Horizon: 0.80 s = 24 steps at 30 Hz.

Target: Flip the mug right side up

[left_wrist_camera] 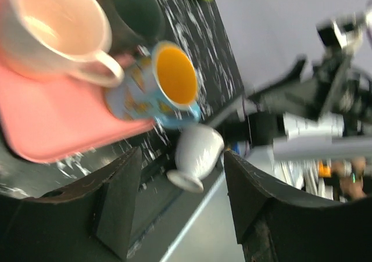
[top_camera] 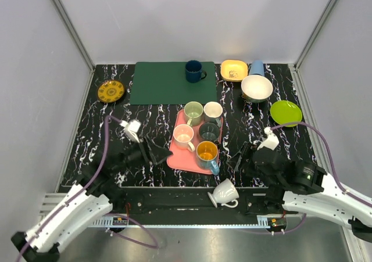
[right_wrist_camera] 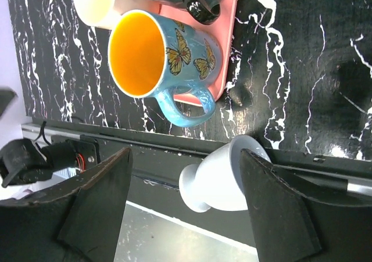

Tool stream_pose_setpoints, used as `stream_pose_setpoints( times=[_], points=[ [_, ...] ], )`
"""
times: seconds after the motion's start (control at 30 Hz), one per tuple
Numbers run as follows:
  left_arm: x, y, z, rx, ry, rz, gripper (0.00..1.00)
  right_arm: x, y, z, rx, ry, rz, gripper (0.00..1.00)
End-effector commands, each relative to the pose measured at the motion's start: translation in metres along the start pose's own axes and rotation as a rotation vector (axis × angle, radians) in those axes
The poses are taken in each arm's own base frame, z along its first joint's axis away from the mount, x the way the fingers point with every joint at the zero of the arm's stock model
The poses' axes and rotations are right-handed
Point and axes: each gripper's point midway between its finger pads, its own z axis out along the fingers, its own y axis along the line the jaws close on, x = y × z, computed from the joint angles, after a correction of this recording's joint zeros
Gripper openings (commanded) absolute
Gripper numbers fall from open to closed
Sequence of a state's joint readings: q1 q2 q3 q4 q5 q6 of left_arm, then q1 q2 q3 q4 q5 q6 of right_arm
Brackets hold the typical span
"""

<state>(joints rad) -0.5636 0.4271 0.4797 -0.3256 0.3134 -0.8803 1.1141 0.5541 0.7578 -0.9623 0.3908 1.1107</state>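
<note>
Bright even light, left wrist blurred

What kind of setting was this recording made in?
Most likely a lab test cell, not a kitchen: blank panel walls on aluminium posts, two arms bolted to a marbled table, and mugs staged on a pink tray.

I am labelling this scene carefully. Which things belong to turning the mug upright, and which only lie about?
Job: white mug, tipped at the near edge; left gripper and right gripper, both open.

Lying about: pink tray with five upright mugs; navy mug on green mat; yellow plate; yellow bowl; white bowl; blue cup; lime plate.
</note>
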Motion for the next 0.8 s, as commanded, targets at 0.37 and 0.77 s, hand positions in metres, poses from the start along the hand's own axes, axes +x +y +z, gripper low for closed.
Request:
stream_pose_setpoints(
  times=[0.37,0.77],
  points=[
    [0.153,-0.068,0.037,-0.015,0.408,0.543,0.61,0.000,0.010,-0.011,-0.063,0.011,0.200,0.78],
    [0.195,-0.075,0.078,0.104,0.423,0.841,0.76,-0.035,0.028,-0.037,-0.169,-0.108,0.169,0.78]
  ],
)
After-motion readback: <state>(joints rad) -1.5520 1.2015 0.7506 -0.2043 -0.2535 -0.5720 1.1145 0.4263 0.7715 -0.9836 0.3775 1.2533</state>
